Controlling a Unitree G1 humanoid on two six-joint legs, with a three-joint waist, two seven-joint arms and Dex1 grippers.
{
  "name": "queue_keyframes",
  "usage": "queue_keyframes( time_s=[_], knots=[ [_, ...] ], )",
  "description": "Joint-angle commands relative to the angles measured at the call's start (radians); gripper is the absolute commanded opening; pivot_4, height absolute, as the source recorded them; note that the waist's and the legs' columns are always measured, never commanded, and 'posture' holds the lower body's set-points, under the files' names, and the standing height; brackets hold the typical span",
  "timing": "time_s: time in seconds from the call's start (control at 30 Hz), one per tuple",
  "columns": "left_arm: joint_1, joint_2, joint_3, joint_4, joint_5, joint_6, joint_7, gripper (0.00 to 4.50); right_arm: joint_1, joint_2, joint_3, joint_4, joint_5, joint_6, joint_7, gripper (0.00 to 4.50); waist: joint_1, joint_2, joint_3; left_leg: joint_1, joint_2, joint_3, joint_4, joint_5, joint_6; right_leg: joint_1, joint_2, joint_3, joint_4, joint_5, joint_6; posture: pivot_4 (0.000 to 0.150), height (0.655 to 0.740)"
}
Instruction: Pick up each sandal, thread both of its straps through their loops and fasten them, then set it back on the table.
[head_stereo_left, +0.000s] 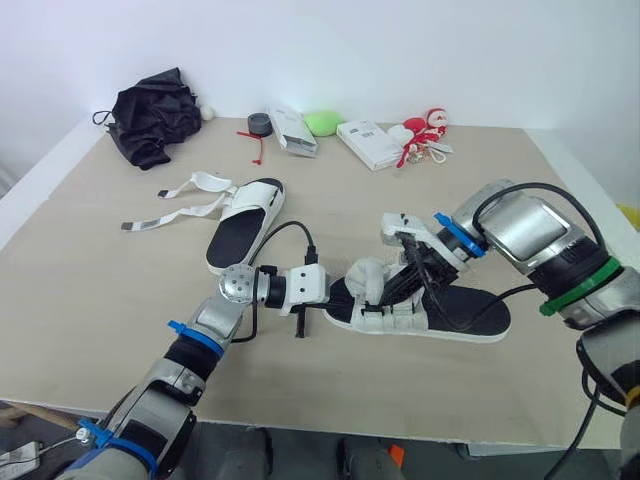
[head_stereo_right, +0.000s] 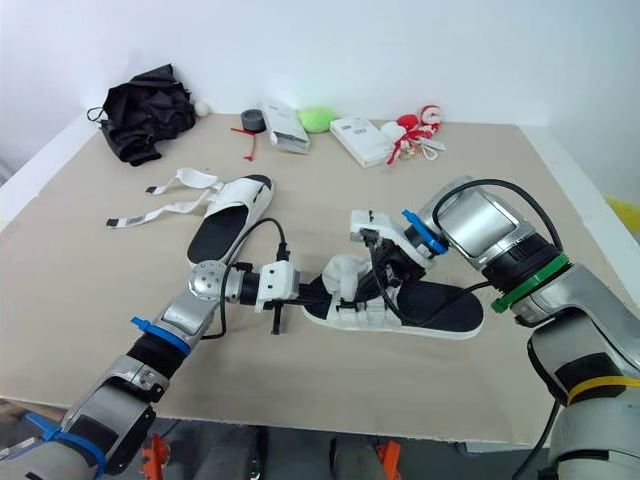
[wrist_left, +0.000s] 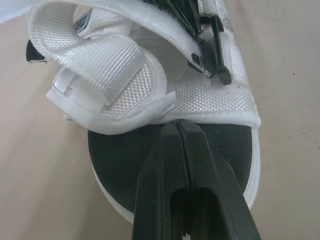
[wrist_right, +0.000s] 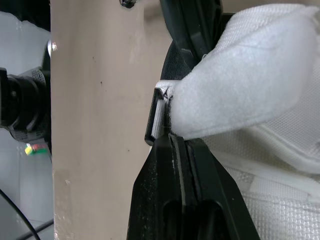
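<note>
One white sandal with a black footbed (head_stereo_left: 455, 318) lies in the middle of the table. My right gripper (wrist_right: 170, 136) is shut on one of its white straps (wrist_right: 240, 95) right beside a black plastic loop (wrist_right: 156, 116). From the left, my left gripper (wrist_left: 177, 125) comes in at the toe end, shut, with its tips over the black footbed against the edge of the front strap (wrist_left: 107, 75). The second sandal (head_stereo_left: 245, 222) lies further back to the left, its two straps (head_stereo_left: 175, 205) spread loose on the table.
Along the far edge lie a black cloth bundle (head_stereo_left: 152, 120), a tape roll (head_stereo_left: 258, 124), a white box (head_stereo_left: 292, 130), a green object (head_stereo_left: 322, 122), another white box (head_stereo_left: 368, 143) and a red and white toy (head_stereo_left: 422, 135). The table's front edge (head_stereo_left: 400, 432) is close below the near sandal.
</note>
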Motion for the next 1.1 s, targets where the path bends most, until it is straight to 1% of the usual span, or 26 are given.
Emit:
queue_keyframes(
  time_s=[0.03,0.17,0.2,0.23,0.3,0.37,0.4,0.43,0.63,0.77,0.83,0.93,1.0,1.1],
  knots=[
    [0.036,0.017,-0.035,0.033,0.031,0.029,-0.019,0.00,0.012,0.013,-0.135,0.013,0.024,-0.049,0.044,0.05,0.000,0.000,0.000,0.000,0.000,0.000,0.000,0.000,0.000,0.000,0.001,0.000,0.001,0.000,0.000,0.150,0.7380],
    [0.034,0.018,-0.035,0.035,0.031,0.029,-0.021,0.00,0.056,-0.002,-0.195,-0.027,0.025,-0.044,0.041,0.05,0.000,0.000,0.000,0.000,0.000,0.000,0.000,0.000,0.000,0.000,0.001,0.000,0.001,0.000,0.000,0.150,0.7380],
    [0.034,0.018,-0.035,0.036,0.032,0.029,-0.022,0.00,0.069,-0.009,-0.209,-0.044,0.028,-0.033,0.042,0.34,0.000,0.000,0.000,0.000,0.000,0.000,0.000,0.000,0.000,0.000,0.001,0.000,0.001,0.000,0.000,0.150,0.7380],
    [0.033,0.018,-0.035,0.037,0.032,0.028,-0.022,0.00,0.079,-0.014,-0.219,-0.057,0.030,-0.021,0.042,0.54,0.000,0.000,0.000,0.000,0.000,0.000,0.000,0.000,0.000,0.000,0.001,0.000,0.001,0.000,0.000,0.150,0.7380],
    [0.030,0.017,-0.035,0.041,0.032,0.027,-0.022,0.00,0.100,-0.027,-0.240,-0.090,0.038,0.001,0.044,1.32,0.000,0.000,0.000,0.000,0.000,0.000,0.000,0.000,0.000,0.000,0.001,0.000,0.001,0.000,0.000,0.150,0.7380],
    [0.026,0.016,-0.035,0.045,0.033,0.026,-0.022,0.00,0.119,-0.039,-0.255,-0.116,0.040,0.015,0.039,1.88,0.000,0.000,0.000,0.000,0.000,0.000,0.000,0.000,0.000,0.000,0.001,0.000,0.001,0.000,0.000,0.150,0.7380],
    [0.023,0.015,-0.035,0.047,0.033,0.025,-0.023,0.00,0.133,-0.052,-0.263,-0.135,0.043,0.021,0.036,2.47,0.000,0.000,0.000,0.000,0.000,0.000,0.000,0.000,0.000,0.000,0.001,0.000,0.001,0.000,0.000,0.150,0.7380],
    [0.022,0.015,-0.035,0.048,0.033,0.025,-0.023,0.00,0.149,-0.067,-0.274,-0.156,0.049,0.027,0.038,2.78,0.000,0.000,0.000,0.000,0.000,0.000,0.001,0.000,0.000,0.000,0.001,0.000,0.001,0.000,0.000,0.150,0.7380],
    [0.018,0.016,-0.037,0.055,0.034,0.020,-0.029,0.00,0.190,-0.091,-0.369,-0.210,0.104,0.108,-0.003,2.78,0.000,0.000,0.000,0.000,0.000,0.000,0.001,0.000,0.000,0.000,0.001,0.001,0.001,0.000,0.000,0.150,0.7380],
    [0.012,0.013,-0.039,0.064,0.034,0.016,-0.032,0.00,0.175,-0.075,-0.429,-0.248,0.141,0.195,-0.056,2.78,0.000,0.000,0.000,0.001,0.001,0.000,0.001,0.001,0.000,0.000,0.001,0.001,0.001,0.001,-0.001,0.150,0.7380],
    [0.009,0.011,-0.039,0.068,0.035,0.014,-0.031,0.00,0.162,-0.062,-0.440,-0.282,0.134,0.243,-0.114,2.78,0.000,0.000,0.000,0.001,0.001,0.000,0.001,0.001,0.000,0.000,0.001,0.001,0.001,0.001,-0.001,0.150,0.7380],
    [0.012,0.007,-0.039,0.067,0.035,0.014,-0.029,0.00,0.175,-0.079,-0.451,-0.403,0.113,0.299,-0.216,2.78,0.001,0.000,0.000,0.000,0.001,0.000,0.001,0.001,0.000,0.000,0.001,0.001,0.001,0.000,-0.001,0.150,0.7380],
    [0.017,0.007,-0.039,0.066,0.036,0.012,-0.029,0.00,0.197,-0.098,-0.440,-0.481,0.078,0.297,-0.279,2.78,0.001,0.001,0.000,0.000,0.000,0.000,0.001,0.001,0.000,0.000,0.001,0.001,0.001,0.000,0.000,0.150,0.7380],
    [0.020,0.007,-0.039,0.067,0.036,0.011,-0.027,0.00,0.256,-0.149,-0.400,-0.619,0.014,0.235,-0.331,2.78,0.001,0.000,0.000,0.000,0.000,0.000,0.001,0.001,0.000,-0.001,0.001,0.000,0.001,0.000,0.000,0.150,0.7380]
  ],
)
